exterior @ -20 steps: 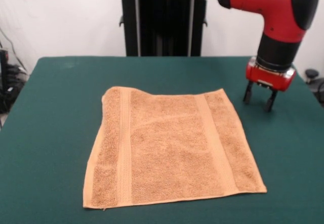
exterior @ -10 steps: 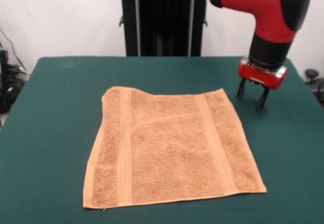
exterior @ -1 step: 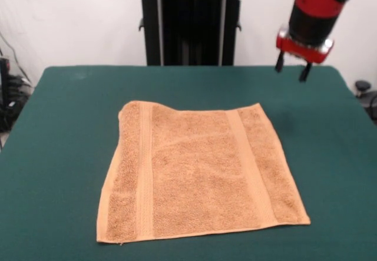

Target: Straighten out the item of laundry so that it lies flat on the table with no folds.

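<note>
Fingers (exterior @ -1 step: 277, 62) hang apart and empty, high above the surface's (exterior @ -1 step: 59, 125) far right corner, well clear of your towel (exterior @ -1 step: 197, 169). It lies spread mid-surface; judge it essentially flat, hence nothing held.

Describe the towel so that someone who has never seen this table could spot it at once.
Start with the dark green table that fills most of the front view. Near its middle lies an orange-tan terry towel, roughly square and spread flat. Two flat woven bands run across it near opposite edges, and it is the only thing lying on the cloth; the red arm's tool hangs open above the far side, apart from it.
</note>
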Motion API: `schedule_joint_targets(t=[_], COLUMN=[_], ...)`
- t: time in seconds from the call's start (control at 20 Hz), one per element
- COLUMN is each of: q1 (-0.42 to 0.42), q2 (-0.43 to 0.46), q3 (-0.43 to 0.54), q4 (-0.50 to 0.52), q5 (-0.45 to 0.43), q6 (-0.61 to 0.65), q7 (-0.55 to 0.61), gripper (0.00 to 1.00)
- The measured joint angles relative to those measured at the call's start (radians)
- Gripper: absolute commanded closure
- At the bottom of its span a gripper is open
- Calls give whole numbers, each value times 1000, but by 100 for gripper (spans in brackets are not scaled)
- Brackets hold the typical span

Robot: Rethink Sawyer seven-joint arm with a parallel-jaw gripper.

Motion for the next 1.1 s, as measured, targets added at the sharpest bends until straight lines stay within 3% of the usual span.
schedule_joint_targets(t=[0.15,0.7,1.1], q1=[-4,-56,-111], q2=[-43,-94,-57], q3=[-21,-30,-24], q4=[-8,-9,-9], q5=[-17,-19,-19], q6=[81,90,-52], q7=[0,0,0], gripper=[0,0,0])
